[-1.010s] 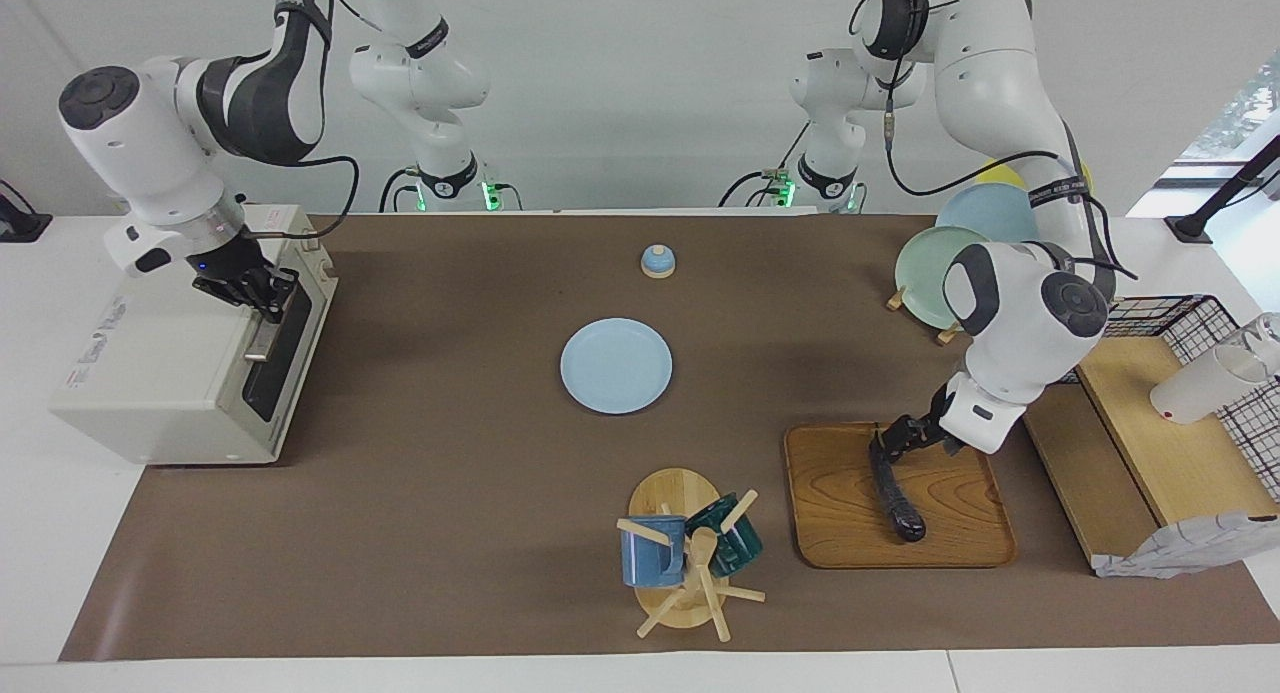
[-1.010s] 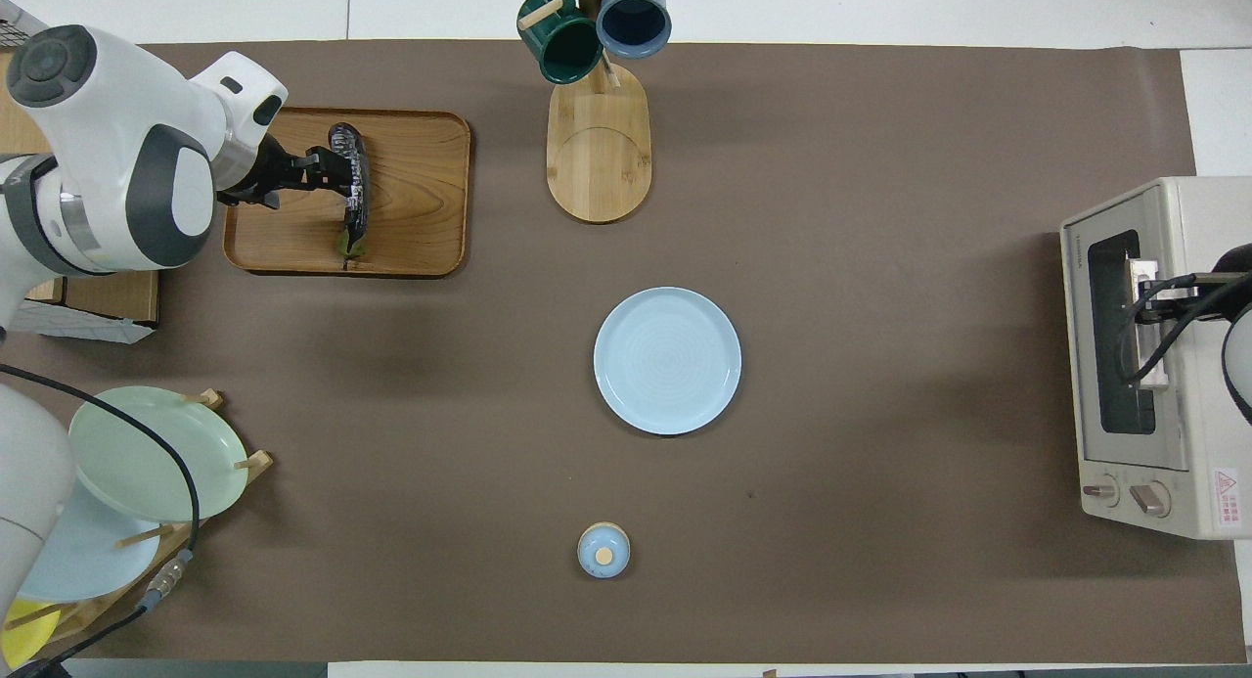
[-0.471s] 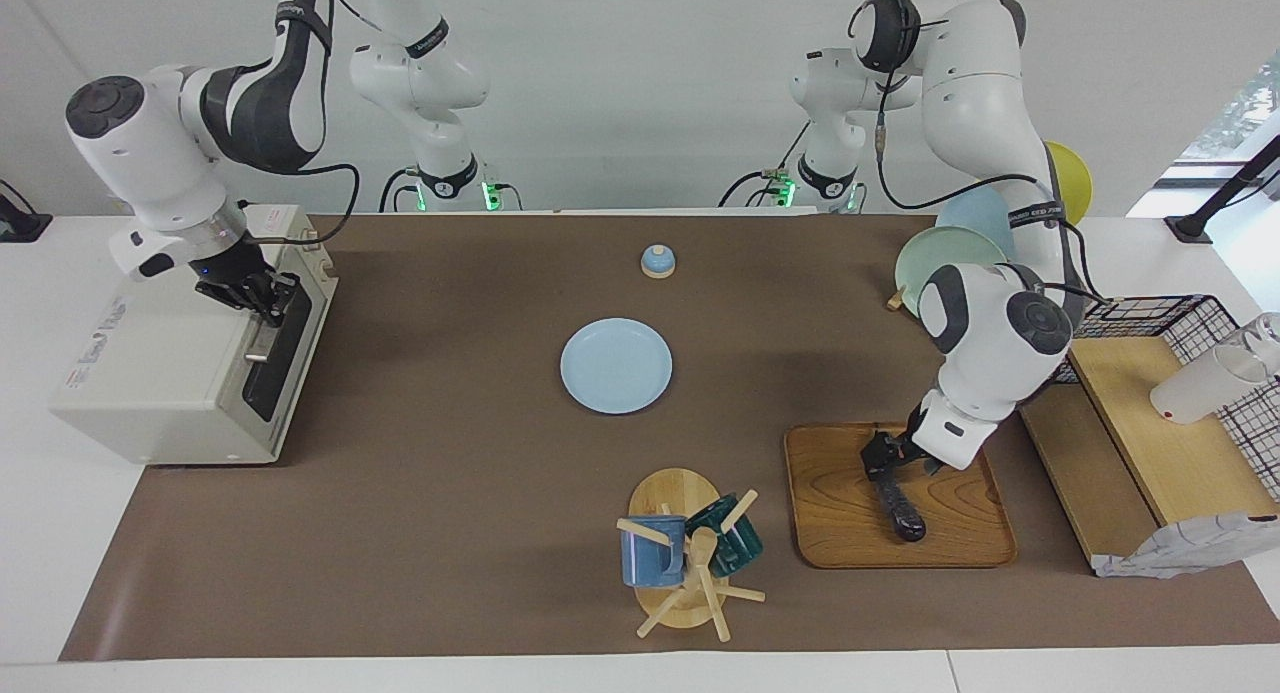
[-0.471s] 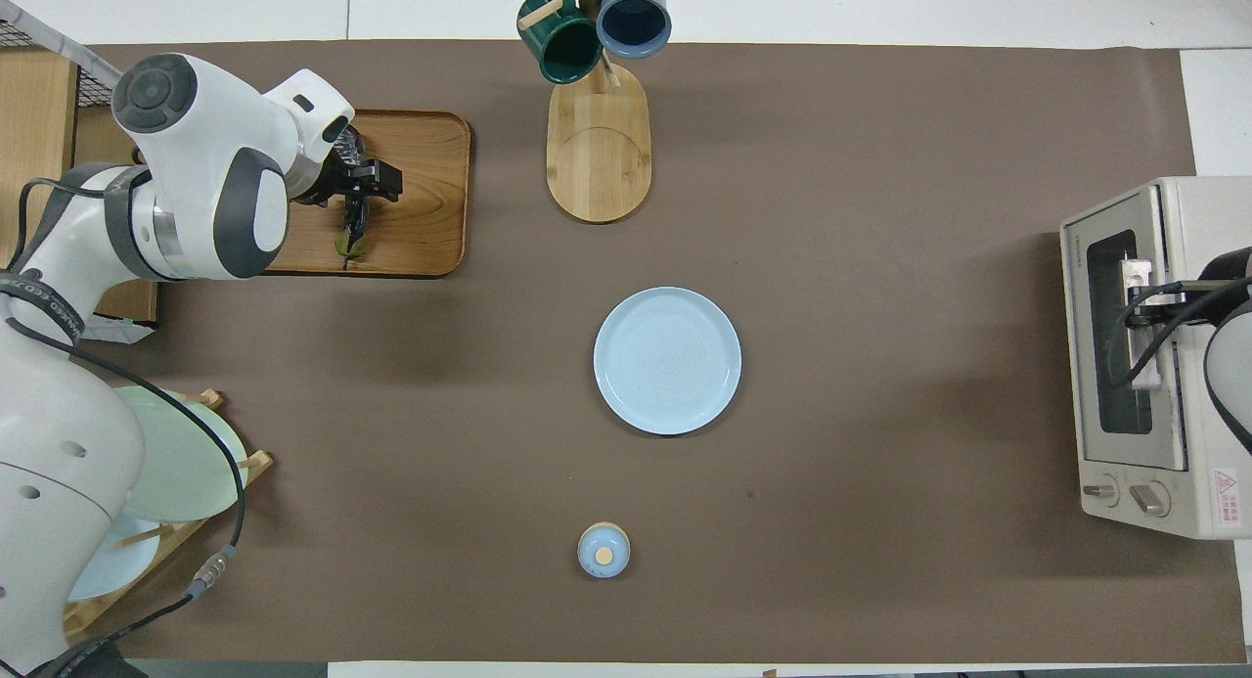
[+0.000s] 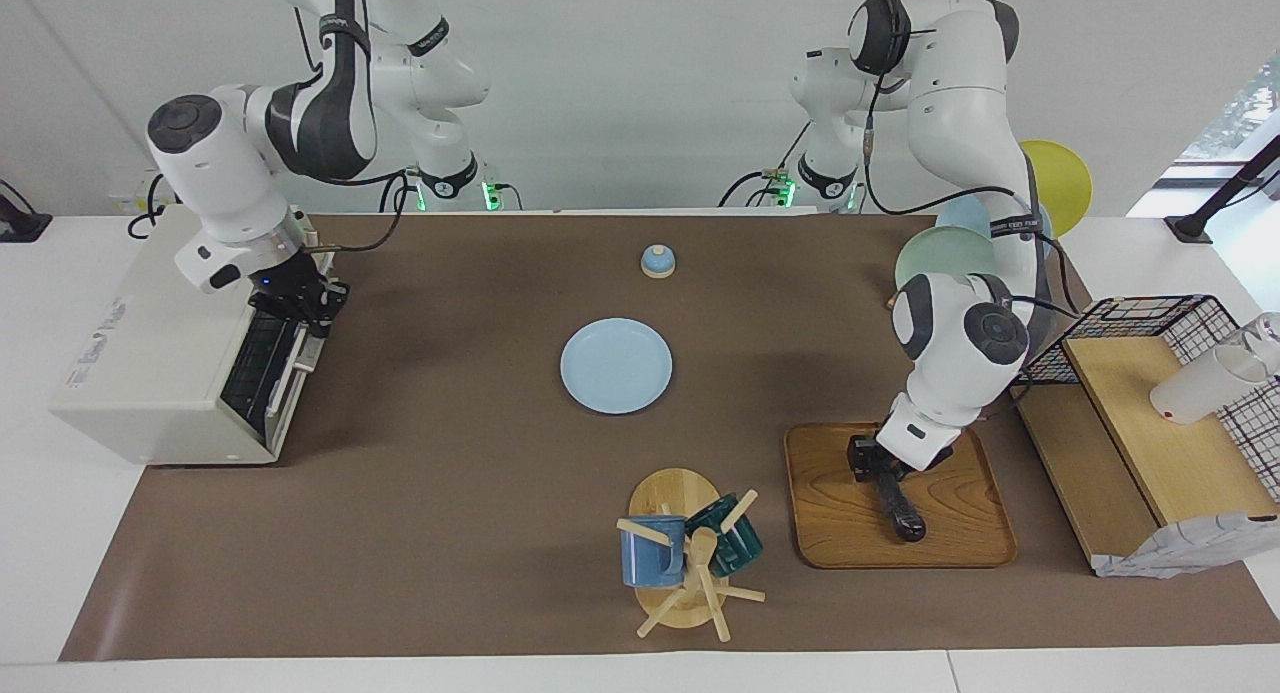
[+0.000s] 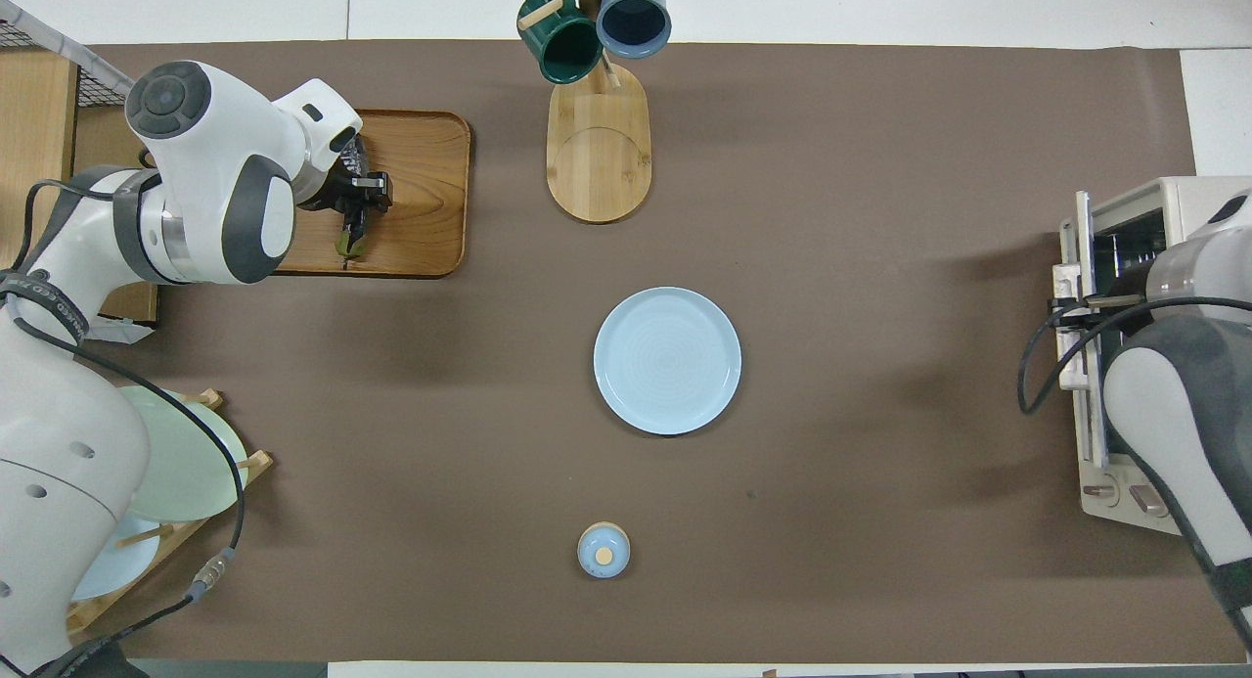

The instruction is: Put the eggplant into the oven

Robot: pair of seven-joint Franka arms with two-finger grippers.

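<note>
Reading the facing view from nine o'clock to three o'clock, we first meet the off-white toaster oven (image 5: 165, 358) at the right arm's end of the table, its glass door (image 5: 262, 365) partly lowered so the wire rack shows. Our right gripper (image 5: 305, 303) is at the door's handle (image 5: 300, 348), at the end nearer the robots; we cannot tell whether its claw is clenched. At the centre lies a pale blue plate (image 5: 616, 365), with a small blue lidded jar (image 5: 657, 261) at twelve o'clock from it and a wooden mug tree (image 5: 685, 553) at six o'clock. Toward three o'clock sits a wooden tray (image 5: 960, 533), and the eggplant (image 5: 900, 508) lies on it. Our left gripper (image 5: 868, 465) is closing around the eggplant's stem end.
</note>
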